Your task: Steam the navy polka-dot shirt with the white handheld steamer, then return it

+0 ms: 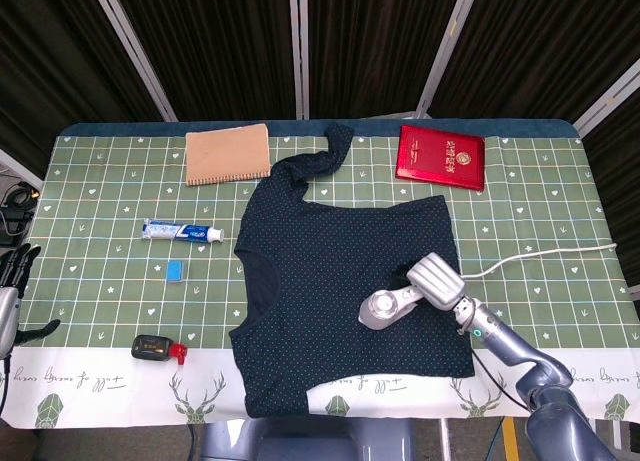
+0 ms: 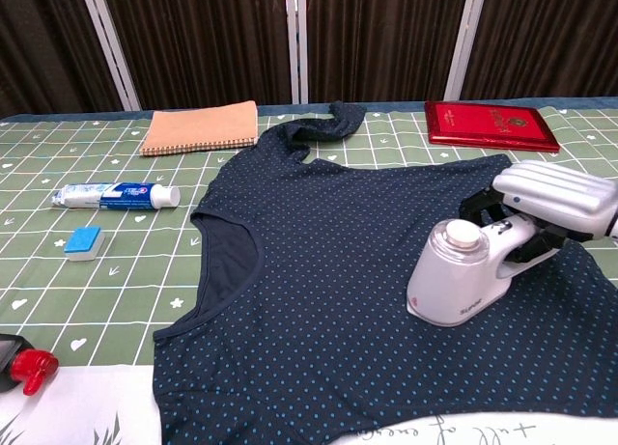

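Dark curtains with pale vertical rails back a desk (image 1: pixel 90 196) covered in a green grid-patterned cloth. In the head view, the navy polka-dot shirt (image 1: pixel 340 281) lies spread flat at the centre, one sleeve reaching toward the far edge. The right hand (image 1: pixel 437 282) grips the handle of the white handheld steamer (image 1: pixel 385 308), fingers clamped around it, the steamer's head resting on the shirt's right half near the hem; a white cord (image 1: pixel 545 253) trails off toward the right edge. A tan spiral notebook (image 1: pixel 228 153) and a red booklet (image 1: pixel 442 156) sit at the far side, a toothpaste tube (image 1: pixel 182 231) and a small blue block (image 1: pixel 174 271) to the left, a black-and-red object (image 1: pixel 158 350) near the front edge. The left hand (image 1: pixel 12 281) shows at the frame's left edge, off the desk, fingers apart and holding nothing.

In the chest view, the right hand (image 2: pixel 555 199) wraps the steamer (image 2: pixel 465 274), which stands on the shirt (image 2: pixel 328 271). Toothpaste (image 2: pixel 116 194), block (image 2: pixel 83 242), notebook (image 2: pixel 201 127) and booklet (image 2: pixel 491 125) lie around it.
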Motion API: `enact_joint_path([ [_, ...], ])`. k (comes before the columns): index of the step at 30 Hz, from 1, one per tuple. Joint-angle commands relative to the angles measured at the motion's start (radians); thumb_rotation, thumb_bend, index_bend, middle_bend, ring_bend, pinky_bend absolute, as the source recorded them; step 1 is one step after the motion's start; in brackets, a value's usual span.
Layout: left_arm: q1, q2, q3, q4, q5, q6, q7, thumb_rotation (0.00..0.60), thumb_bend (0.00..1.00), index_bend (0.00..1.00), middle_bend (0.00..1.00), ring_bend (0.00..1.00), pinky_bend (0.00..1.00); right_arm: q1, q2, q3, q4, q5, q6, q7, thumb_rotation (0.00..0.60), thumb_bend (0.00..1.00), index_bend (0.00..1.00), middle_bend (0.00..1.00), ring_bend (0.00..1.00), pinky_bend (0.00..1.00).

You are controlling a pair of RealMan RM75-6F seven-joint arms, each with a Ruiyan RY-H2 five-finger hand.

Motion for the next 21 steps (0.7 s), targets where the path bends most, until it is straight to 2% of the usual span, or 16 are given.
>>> enact_joint_path([
  [1, 0.000, 0.000, 0.000, 0.000, 0.000, 0.000, 0.000, 0.600, 0.00, 0.00, 0.00, 0.00, 0.00, 0.016, -0.012, -0.001, -0.016, -0.007, 0.022, -0.011, 0.600, 0.61, 0.75, 0.68, 0.71, 0.93],
  [11, 0.001, 0.004, -0.001, 0.002, -0.002, 0.000, -0.009, 0.600, 0.00, 0.00, 0.00, 0.00, 0.00, 0.050, -0.045, -0.015, -0.071, -0.032, 0.057, -0.067, 0.600, 0.61, 0.75, 0.68, 0.71, 0.93],
  [21, 0.000, 0.004, -0.001, 0.006, -0.004, -0.002, -0.011, 0.600, 0.00, 0.00, 0.00, 0.00, 0.00, 0.029, -0.016, -0.007, -0.042, -0.011, 0.033, -0.059, 0.600, 0.61, 0.75, 0.68, 0.71, 0.93],
])
